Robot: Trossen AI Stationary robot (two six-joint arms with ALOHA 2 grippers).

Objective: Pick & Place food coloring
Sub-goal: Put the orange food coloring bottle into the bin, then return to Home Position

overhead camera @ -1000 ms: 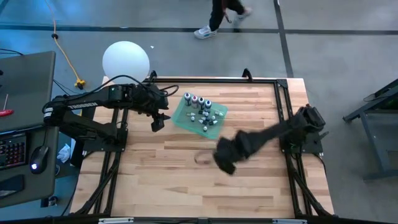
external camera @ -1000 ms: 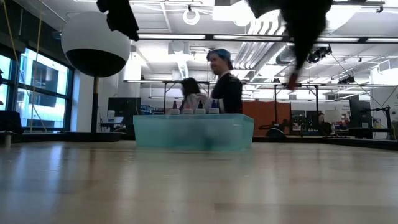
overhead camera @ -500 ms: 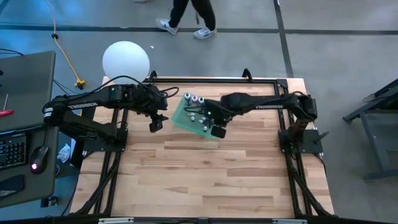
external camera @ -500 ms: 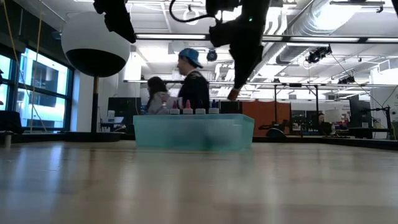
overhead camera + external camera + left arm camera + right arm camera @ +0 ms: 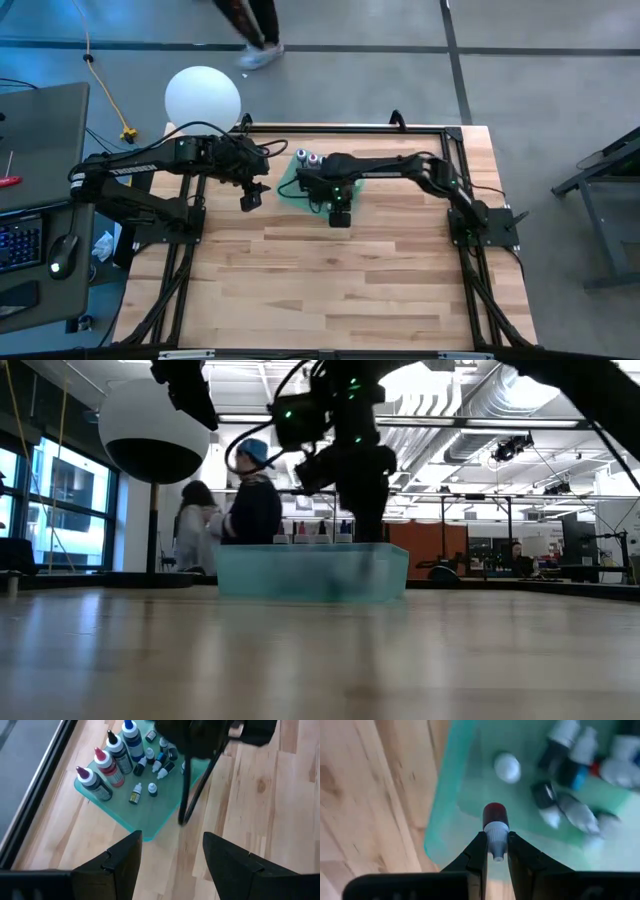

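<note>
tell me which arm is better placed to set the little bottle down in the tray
The right. Its gripper is already shut on a small red bottle right over the green tray. The left gripper hangs open and empty beside the tray.

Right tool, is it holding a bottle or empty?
Holding one: the right tool is shut on a small red bottle with a white cap, above the green tray.

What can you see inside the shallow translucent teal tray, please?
The teal tray holds four tall bottles and several tiny dropper bottles. The right arm covers its far corner. The right gripper grips a small red bottle over the tray's edge.
</note>
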